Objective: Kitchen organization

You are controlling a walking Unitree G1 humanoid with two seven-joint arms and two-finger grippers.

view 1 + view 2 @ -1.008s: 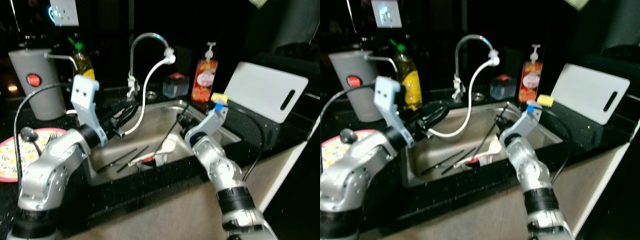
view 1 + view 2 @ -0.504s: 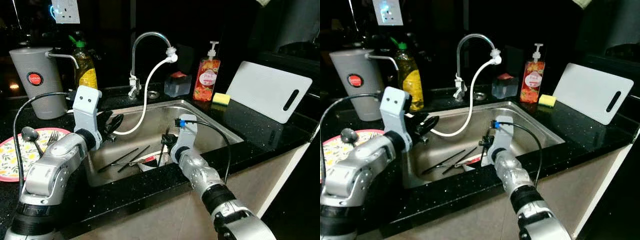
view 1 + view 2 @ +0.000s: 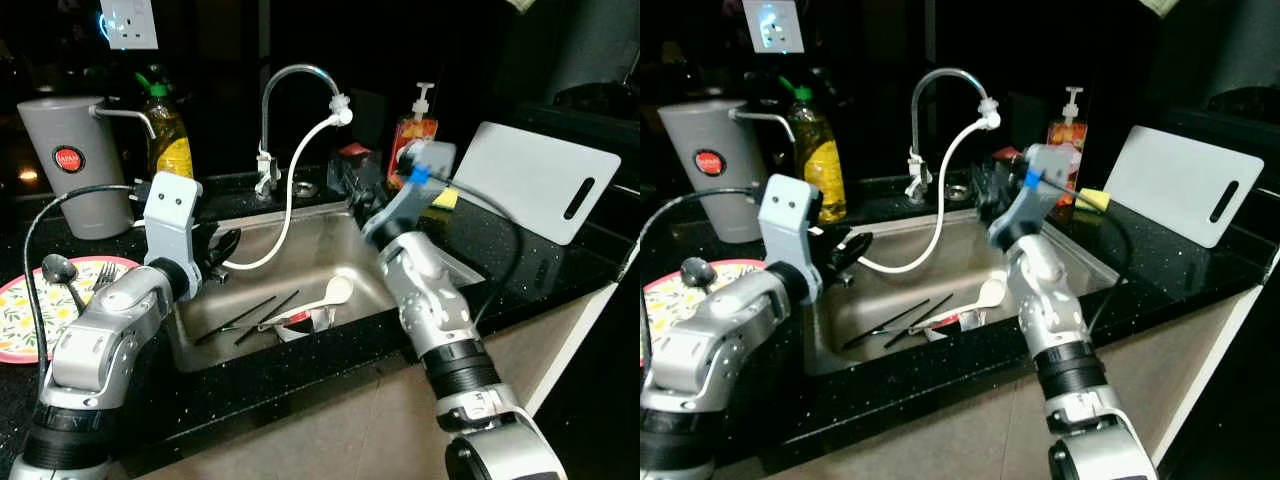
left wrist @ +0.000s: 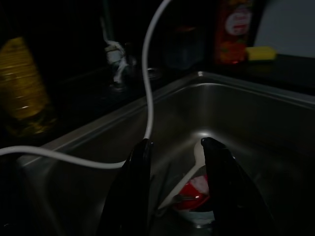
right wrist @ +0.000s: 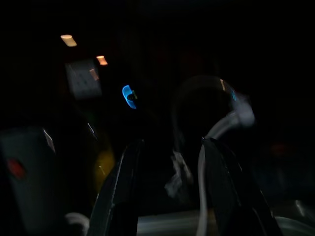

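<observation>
A dark kitchen: a black speckled counter (image 3: 560, 265) runs around a steel sink (image 3: 300, 262), dim wall behind.

Far left on the counter lies a floral plate (image 3: 20, 320) with a ladle (image 3: 55, 268) and a fork (image 3: 102, 276) on it. Behind stands a grey kettle (image 3: 70, 160), then a yellow oil bottle (image 3: 168, 135).

The left gripper (image 3: 222, 258) hangs over the sink's left rim, its 2 fingers a narrow gap apart and holding nothing; its wrist view looks down between them at the basin floor.

In the basin lie 2 dark chopsticks (image 3: 255, 315), a red-and-white bowl (image 3: 298, 322) and a pale spoon (image 3: 325, 295) resting in it. A tap (image 3: 290, 85) with a white hose (image 3: 290, 200) rises behind.

The right gripper (image 3: 352, 188) is raised above the sink's back edge, near the tap, its fingers parted and empty in the wrist view, pointing at the dim wall.

Further right: a red soap dispenser (image 3: 1068, 125), a yellow sponge (image 3: 1092, 199), a white cutting board (image 3: 535, 180) leaning on the wall.

My reading: the sink is being emptied of utensils, and no item is in hand. Next, a gripper likely needs to descend to the spoon or chopsticks, line its fingers across a thin handle, and close without catching the hose.
</observation>
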